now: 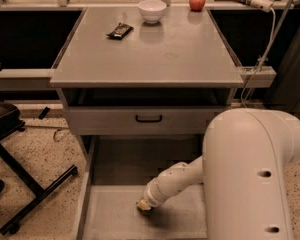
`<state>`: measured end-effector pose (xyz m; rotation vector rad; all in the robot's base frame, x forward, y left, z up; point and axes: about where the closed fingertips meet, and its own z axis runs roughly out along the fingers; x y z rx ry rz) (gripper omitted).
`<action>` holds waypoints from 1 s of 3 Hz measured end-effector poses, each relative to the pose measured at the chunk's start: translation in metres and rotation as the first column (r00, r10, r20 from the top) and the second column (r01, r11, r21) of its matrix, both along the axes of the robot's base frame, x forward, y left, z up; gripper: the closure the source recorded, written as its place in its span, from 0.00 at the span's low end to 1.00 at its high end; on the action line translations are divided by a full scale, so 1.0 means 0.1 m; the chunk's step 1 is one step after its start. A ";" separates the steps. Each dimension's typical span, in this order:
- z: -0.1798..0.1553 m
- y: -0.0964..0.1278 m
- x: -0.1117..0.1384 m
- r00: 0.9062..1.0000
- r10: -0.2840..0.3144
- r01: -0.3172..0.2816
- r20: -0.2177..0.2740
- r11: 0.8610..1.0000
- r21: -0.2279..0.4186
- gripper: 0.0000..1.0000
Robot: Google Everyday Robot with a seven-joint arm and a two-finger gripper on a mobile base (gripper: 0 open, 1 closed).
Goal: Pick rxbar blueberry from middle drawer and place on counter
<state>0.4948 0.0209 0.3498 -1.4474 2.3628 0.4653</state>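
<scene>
The middle drawer [97, 219] is pulled out at the bottom of the view, with its grey floor showing. My gripper [144, 206] is down inside it, at or just above the floor near the front middle, at the end of the white arm [175, 181]. The rxbar blueberry does not show; it may be hidden under the gripper. The counter [155, 54] is the grey top of the cabinet above.
A brown-black wrapped bar [120, 31], a white bowl [152, 10] and a red apple [197, 1] are at the counter's far end. A shut drawer front with a black handle [149, 118] is above the open drawer. A chair base [25, 184] stands at left.
</scene>
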 end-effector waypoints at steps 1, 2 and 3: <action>0.27 0.03 -0.02 1.000 0.024 -0.024 0.008 0.999 0.028 1.00; 0.79 0.06 0.02 0.998 0.065 -0.067 0.025 0.994 0.091 1.00; 1.47 0.02 0.16 0.991 0.119 -0.128 0.066 0.980 0.150 1.00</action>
